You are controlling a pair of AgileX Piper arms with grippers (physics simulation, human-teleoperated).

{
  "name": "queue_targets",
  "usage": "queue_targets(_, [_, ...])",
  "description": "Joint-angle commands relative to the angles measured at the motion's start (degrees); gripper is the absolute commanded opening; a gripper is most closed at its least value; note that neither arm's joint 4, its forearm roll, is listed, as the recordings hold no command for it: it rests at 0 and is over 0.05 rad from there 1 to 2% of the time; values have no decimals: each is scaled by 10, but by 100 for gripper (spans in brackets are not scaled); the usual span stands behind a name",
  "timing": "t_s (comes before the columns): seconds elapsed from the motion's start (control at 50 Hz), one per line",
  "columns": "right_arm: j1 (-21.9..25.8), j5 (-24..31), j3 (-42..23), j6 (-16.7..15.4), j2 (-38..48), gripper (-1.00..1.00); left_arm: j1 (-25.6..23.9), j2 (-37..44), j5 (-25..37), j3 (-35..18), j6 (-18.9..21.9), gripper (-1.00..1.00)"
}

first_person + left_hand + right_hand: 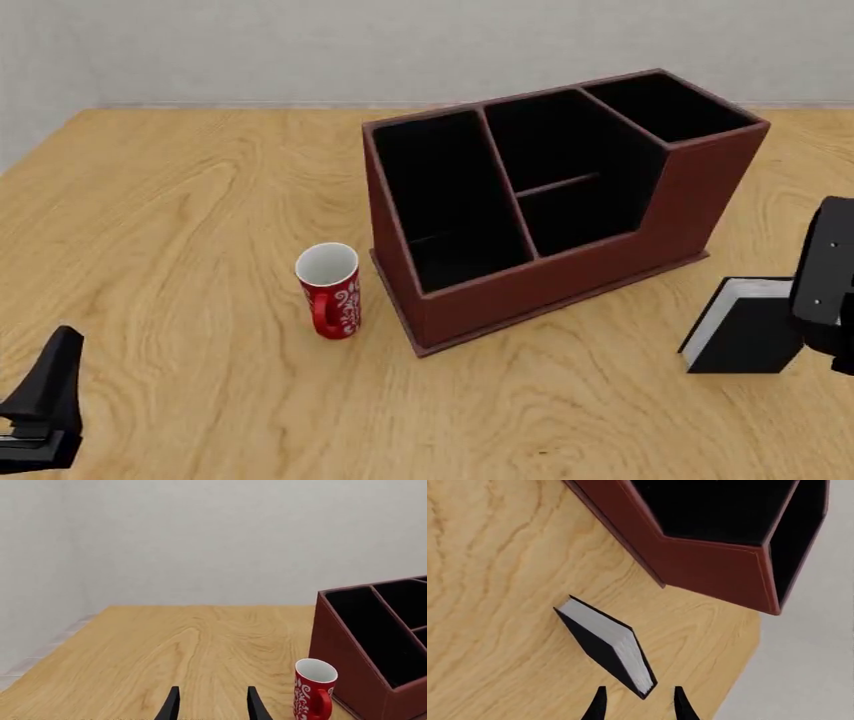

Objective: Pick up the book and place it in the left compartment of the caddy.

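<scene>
The book (742, 335) is seen standing upright on the bench (174, 220), on its lower edge, to the right of the caddy (561, 290) and apart from it, with bare wood between them. Its black covers are thin and its white page block faces upward and toward the caddy. From its slimness it is judged to be light and stiff, so no sagging is expected when it is lifted. The covers look smooth and may prove slippery, and a book balanced on edge is easily toppled by a sideways nudge. The best hold is judged to be across the thickness, one finger on each cover, near the top edge and about midway along it, so that the book hangs straight for lowering.

In the right wrist view the right tool (637, 705) is seen directly above the book's near end, its fingers parted wider than the book's thickness and closed on nothing. The book's line is seen to run askew to the gap between the fingers.

The left compartment (441, 205), long and narrow at the caddy's low end, is empty. A red-and-white mug (330, 291) stands just beside that end.

The left tool (212, 705) is held low over bare bench, open and empty.
</scene>
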Motion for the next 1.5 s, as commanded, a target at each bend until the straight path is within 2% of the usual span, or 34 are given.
queue_targets(0.02, [1, -15, -11, -11, 35, 100, 10, 0, -5, 6, -4, 100])
queue_targets(0.4, [6, -25, 0, -20, 56, 100, 24, 0, -4, 3, -4, 100])
queue_targets(0.7, [-2, -55, 10, -34, 89, 100, 28, 0, 1, -1, -5, 100])
queue_targets(0.78, [7, -59, 6, -24, 99, 100, 31, 0, 3, -2, -5, 100])
queue_targets(1.16, [13, -91, 37, -27, 132, 100, 38, 0, -6, 9, -7, 100])
queue_targets(1.46, [11, -76, 46, -22, 125, 100, 40, 0, -6, 8, -8, 100])
queue_targets(1.48, [10, -76, 45, -22, 123, -100, 39, 0, -6, 8, -8, 100])
queue_targets(1.5, [10, -74, 45, -22, 121, -100, 39, 0, -6, 8, -8, 100])
